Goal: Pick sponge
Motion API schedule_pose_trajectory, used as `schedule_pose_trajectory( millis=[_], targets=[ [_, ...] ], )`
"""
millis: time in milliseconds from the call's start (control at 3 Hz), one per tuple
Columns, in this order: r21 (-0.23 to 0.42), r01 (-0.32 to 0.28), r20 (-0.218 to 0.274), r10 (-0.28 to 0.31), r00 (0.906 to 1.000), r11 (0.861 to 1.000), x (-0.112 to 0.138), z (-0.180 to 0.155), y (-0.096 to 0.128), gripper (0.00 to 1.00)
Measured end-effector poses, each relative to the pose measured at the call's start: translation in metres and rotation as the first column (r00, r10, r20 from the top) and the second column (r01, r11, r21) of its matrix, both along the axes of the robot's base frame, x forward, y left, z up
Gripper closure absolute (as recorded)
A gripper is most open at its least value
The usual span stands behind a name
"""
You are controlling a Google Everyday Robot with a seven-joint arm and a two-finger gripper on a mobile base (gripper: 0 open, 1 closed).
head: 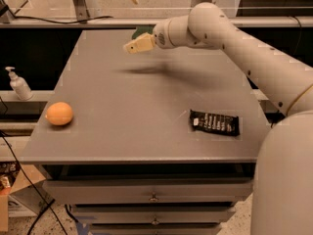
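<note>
The sponge (142,32) shows only as a dark green patch at the far edge of the grey table (146,106). Most of it is hidden behind my gripper. My gripper (136,45) hangs above the far middle of the table, right in front of the sponge, and points left. Its shadow falls on the table below it. I cannot tell whether it touches the sponge.
An orange (59,113) lies near the table's left edge. A black snack wrapper (214,123) lies at the right front. A soap pump bottle (19,85) stands on a ledge left of the table. Drawers sit under the tabletop.
</note>
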State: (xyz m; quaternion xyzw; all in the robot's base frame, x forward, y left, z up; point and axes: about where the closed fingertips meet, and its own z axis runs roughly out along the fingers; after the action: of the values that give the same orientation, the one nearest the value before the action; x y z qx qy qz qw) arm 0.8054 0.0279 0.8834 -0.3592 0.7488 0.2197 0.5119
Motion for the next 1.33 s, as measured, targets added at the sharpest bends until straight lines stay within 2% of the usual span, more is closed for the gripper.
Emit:
schedule_pose_trajectory(
  millis=[667,1333],
  targets=[
    [0.082,0.065,-0.007,-0.064,0.9979,0.994,0.032,-0.014,0.006,0.00],
    [0.098,0.091,-0.021,-0.089,0.9958,0.991,0.069,-0.028,0.013,0.00]
  ],
)
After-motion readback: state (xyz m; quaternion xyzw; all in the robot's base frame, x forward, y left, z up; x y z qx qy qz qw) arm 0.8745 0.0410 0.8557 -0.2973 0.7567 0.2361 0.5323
